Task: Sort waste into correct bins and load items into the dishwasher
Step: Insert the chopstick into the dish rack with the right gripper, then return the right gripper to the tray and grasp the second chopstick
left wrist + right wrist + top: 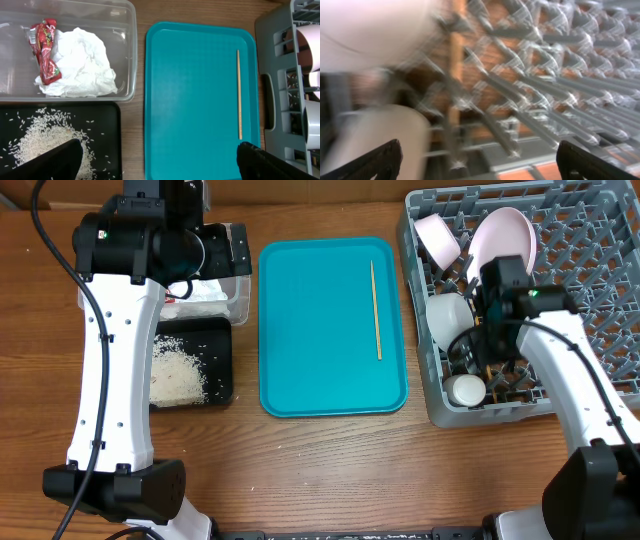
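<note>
One wooden chopstick (376,310) lies on the teal tray (320,380); it also shows in the left wrist view (239,92). The clear tub (127,30) holds the red-and-white wrapper (45,50) and the crumpled napkin (82,67). The black tray (222,370) holds loose rice (177,370). The grey rack (600,300) holds the pink plate (502,235), a white bowl (437,238), the grey-green bowl (450,315) and the white cup (466,388). My left gripper (160,170) is open and empty above the two bins. My right gripper (480,170) is open over the rack pegs, its view blurred; a wooden stick (455,70) stands among them.
The bare wooden table (330,470) runs along the front. A narrow strip of table separates the teal tray from the rack's left wall (272,100). The right arm (560,370) reaches over the rack's front left part.
</note>
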